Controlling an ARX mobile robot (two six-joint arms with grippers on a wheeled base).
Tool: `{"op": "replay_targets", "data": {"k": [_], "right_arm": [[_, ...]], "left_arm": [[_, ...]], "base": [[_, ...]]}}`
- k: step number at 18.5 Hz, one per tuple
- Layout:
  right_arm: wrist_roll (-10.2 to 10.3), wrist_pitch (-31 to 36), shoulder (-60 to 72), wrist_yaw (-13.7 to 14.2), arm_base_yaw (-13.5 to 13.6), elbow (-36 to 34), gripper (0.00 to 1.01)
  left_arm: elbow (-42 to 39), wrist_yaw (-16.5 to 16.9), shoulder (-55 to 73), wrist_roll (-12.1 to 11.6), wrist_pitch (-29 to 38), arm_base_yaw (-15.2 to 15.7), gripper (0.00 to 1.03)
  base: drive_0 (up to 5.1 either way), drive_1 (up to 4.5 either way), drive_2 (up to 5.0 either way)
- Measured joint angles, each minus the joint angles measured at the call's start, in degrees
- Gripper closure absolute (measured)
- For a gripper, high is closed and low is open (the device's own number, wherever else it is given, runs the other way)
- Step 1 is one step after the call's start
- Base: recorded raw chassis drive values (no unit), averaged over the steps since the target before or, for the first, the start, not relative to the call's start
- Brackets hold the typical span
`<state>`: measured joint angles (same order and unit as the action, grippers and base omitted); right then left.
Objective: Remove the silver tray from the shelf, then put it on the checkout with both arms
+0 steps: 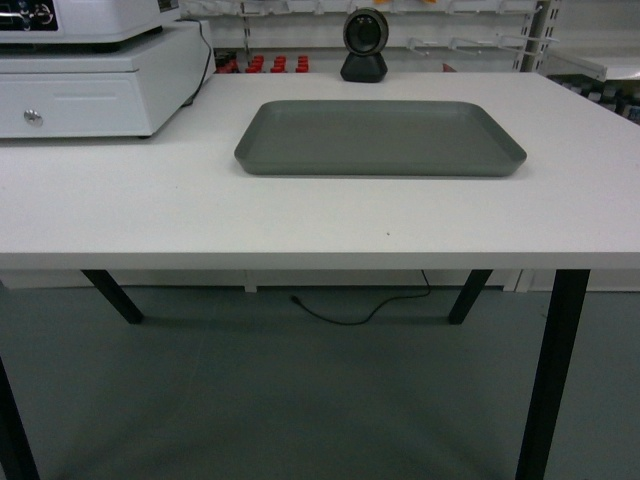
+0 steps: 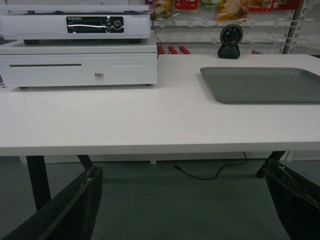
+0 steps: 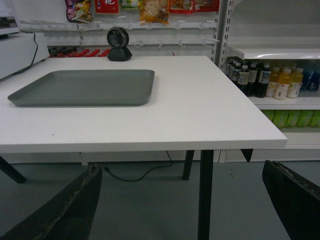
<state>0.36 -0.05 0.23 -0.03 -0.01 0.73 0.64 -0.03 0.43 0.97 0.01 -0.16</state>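
In your head view, the silver tray (image 1: 380, 137) is lying flat on the checkout (image 1: 300, 215), right of the white register box (image 1: 95, 85) and just in front of the round black scanner (image 1: 365, 45). A black cable (image 1: 360, 310) is trailing on the floor beneath the table. Neither gripper is showing here.

In your left wrist view, the left gripper (image 2: 187, 200) is hanging below the table edge with its 2 fingers (image 2: 75, 207) spread wide and holding nothing. The tray (image 2: 265, 85) is sitting to the right on the checkout (image 2: 125, 120), well apart from the register box (image 2: 80, 55).

In your right wrist view, the right gripper (image 3: 185, 200) is likewise gaping, its fingers (image 3: 295, 197) gripping nothing. The tray (image 3: 85, 88) is resting left of centre on the tabletop (image 3: 200, 110), with bottles (image 3: 265, 80) standing on a shelf (image 3: 280, 52) beyond.
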Motion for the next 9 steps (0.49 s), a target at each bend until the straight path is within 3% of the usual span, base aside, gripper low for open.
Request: {"op": "replay_targets", "data": {"k": [9], "right_arm": [[0.0, -0.2, 0.0, 0.1, 0.0, 0.0, 0.03]], "left_arm": [[0.0, 0.0, 0.0, 0.0, -0.3, 0.0, 0.05]], "base": [[0.0, -4.21, 4.2]]}}
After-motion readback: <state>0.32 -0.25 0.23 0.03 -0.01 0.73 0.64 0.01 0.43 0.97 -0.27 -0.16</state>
